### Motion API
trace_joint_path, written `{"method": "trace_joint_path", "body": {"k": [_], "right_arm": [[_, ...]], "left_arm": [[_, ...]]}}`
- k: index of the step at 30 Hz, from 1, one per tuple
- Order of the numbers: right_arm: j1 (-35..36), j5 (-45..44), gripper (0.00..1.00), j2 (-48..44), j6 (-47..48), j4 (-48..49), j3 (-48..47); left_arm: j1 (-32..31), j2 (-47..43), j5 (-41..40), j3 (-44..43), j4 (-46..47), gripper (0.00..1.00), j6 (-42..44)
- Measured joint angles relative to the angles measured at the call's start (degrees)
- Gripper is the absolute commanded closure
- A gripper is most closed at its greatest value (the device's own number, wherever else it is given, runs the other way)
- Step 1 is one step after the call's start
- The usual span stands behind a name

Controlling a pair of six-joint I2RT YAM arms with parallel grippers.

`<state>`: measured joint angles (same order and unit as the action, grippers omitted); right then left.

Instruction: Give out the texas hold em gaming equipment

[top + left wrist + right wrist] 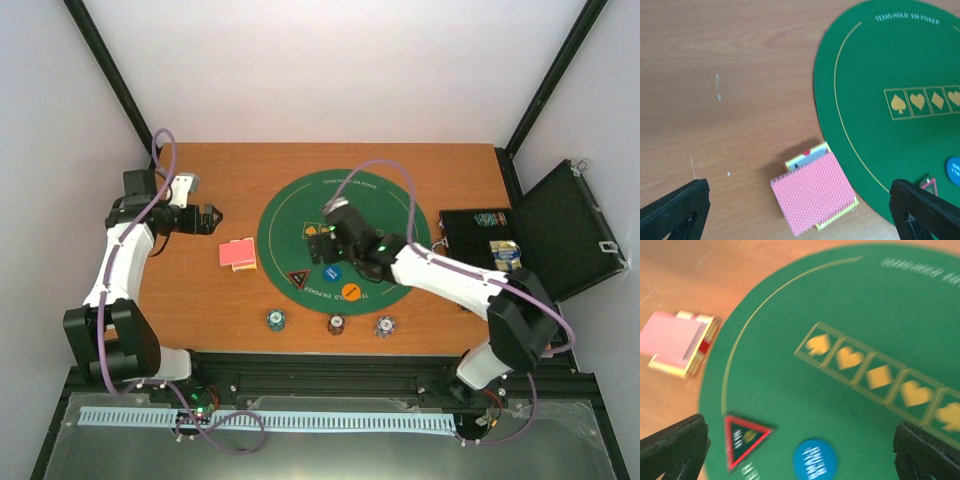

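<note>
Wood surface, green mat. Cards lie just left of mat; marker, blue disc, orange disc on its near part; 3 chips by near edge. Left hand, right hand: both wide open, empty.

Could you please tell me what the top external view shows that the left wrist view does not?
Only the top external view shows three small round poker chips at the near edge of the wooden tabletop, the orange button disc and the open black hinged case. Only the left wrist view shows white scuff marks on that tabletop and a small red mark beneath the red-backed playing cards. Both show those cards, the round green felt mat, the blue button disc and the black-red triangular marker.
</note>
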<state>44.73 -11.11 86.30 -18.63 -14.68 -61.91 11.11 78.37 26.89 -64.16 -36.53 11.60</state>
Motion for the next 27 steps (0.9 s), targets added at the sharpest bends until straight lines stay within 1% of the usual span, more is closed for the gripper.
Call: {"method": "trace_joint_path", "body": {"k": [2,5,9,14,23,27], "right_arm": [[4.5,-0.5,0.05,2.8,-1.8,-2.4,-1.6],[9.5,-0.9,0.08,7.3,-4.4,-5.1,-4.3],[13.5,-0.2,0.14,12.8,-8.3,-7.2,-6.6],[15.1,1.3,0.25,17.2,-11.0,-8.5,-6.6],[15.4,2.1,0.31,20.8,-11.4,-9.6,-7.1],[15.3,2.7,0.37,24.1,-10.7,-9.8,-8.3]], "left_arm": [[0.8,0.0,1.0,0.0,-2.9,0.00,1.1],[1.3,0.0,2.4,0.0,-6.0,0.00,2.8],[1.4,-0.4,4.7,-0.1,-9.7,0.00,4.8],[1.4,-1.5,5.7,-0.1,-11.6,0.00,6.1],[1.4,-1.9,5.9,-0.1,-11.6,0.00,6.2],[1.4,-1.9,5.7,-0.1,-11.3,0.00,6.2]]}}
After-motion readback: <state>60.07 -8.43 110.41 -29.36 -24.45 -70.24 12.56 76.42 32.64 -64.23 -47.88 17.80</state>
